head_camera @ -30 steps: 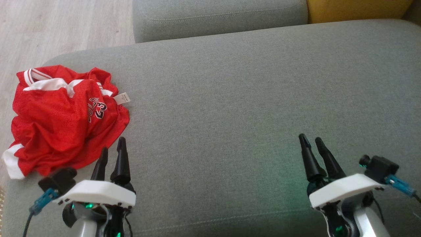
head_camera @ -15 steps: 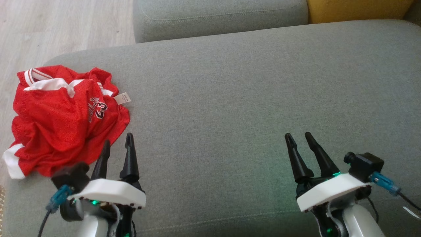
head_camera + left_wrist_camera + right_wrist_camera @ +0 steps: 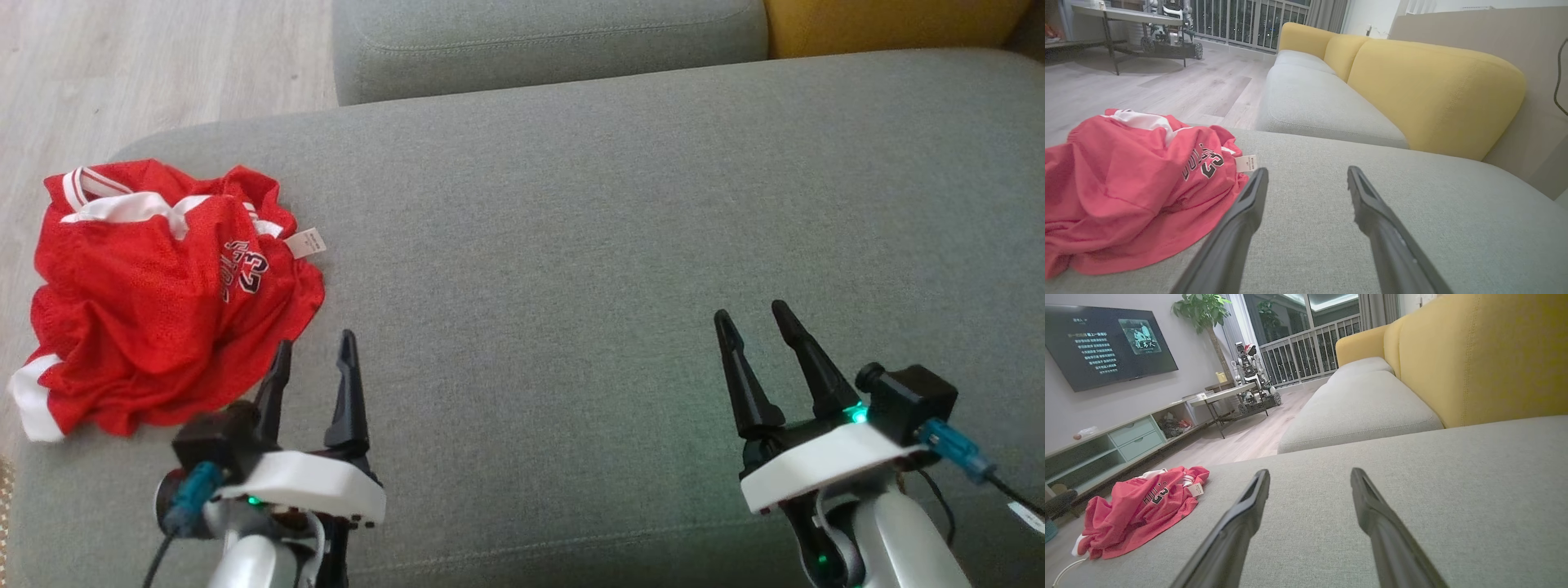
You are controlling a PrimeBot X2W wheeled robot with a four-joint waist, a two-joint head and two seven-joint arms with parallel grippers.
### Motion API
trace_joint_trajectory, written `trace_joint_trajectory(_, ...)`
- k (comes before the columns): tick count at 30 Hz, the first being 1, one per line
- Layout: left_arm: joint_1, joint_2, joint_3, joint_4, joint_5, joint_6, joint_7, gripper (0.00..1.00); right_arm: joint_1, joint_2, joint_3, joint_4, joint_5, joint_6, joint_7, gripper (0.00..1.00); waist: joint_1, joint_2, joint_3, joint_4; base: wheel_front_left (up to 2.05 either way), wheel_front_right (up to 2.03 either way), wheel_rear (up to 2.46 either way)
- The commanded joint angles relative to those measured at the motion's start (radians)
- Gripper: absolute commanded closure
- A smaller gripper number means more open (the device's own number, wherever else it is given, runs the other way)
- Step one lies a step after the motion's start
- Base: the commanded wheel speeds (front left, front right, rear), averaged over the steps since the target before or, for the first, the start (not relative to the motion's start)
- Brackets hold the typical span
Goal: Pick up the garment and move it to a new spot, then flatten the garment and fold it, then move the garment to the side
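Note:
The garment (image 3: 155, 294) is a red jersey with white trim and a dark number, crumpled in a heap at the left end of the grey sofa seat (image 3: 571, 229). My left gripper (image 3: 314, 351) stands open just right of its near edge, its left finger at the cloth's hem, nothing between the fingers. In the left wrist view the garment (image 3: 1126, 183) lies left of the open left gripper (image 3: 1306, 173). My right gripper (image 3: 749, 316) is open over bare cushion at the lower right, far from the garment (image 3: 1143, 506), as the right wrist view's right gripper (image 3: 1309, 475) also shows.
A second grey seat cushion (image 3: 547, 41) and a yellow backrest (image 3: 890, 24) lie beyond. Wooden floor (image 3: 147, 65) borders the seat's left end. A TV cabinet (image 3: 1114, 445), a table (image 3: 1224, 396) and another wheeled robot (image 3: 1251, 379) stand across the room.
My left gripper has slid right and slightly farther forward along the garment's edge. My right gripper has shifted left and a little forward. The garment lies as before.

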Motion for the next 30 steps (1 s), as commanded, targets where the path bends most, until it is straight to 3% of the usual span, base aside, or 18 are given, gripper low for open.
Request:
trace_joint_trajectory(1,-0.058,0.015,0.02,-0.034,0.03,0.005,-0.015,0.0,-0.049,-0.009,0.024,-0.041,-0.03,0.0,-0.015,0.0,0.0,0.0,0.0,0.0,0.0,0.0,0.0)
trace_joint_trajectory(22,-0.056,0.004,-0.011,-0.006,0.27,0.001,-0.078,0.0,-0.053,-0.011,0.02,-0.038,-0.315,0.0,-0.079,0.0,0.0,0.0,-0.01,0.002,0.0,0.0,0.0)
trace_joint_trajectory(30,-0.045,-0.003,-0.001,0.008,0.27,-0.008,-0.078,0.0,-0.046,-0.011,0.021,-0.036,-0.325,0.0,-0.079,0.0,0.0,0.0,-0.017,0.008,0.0,0.0,0.0)
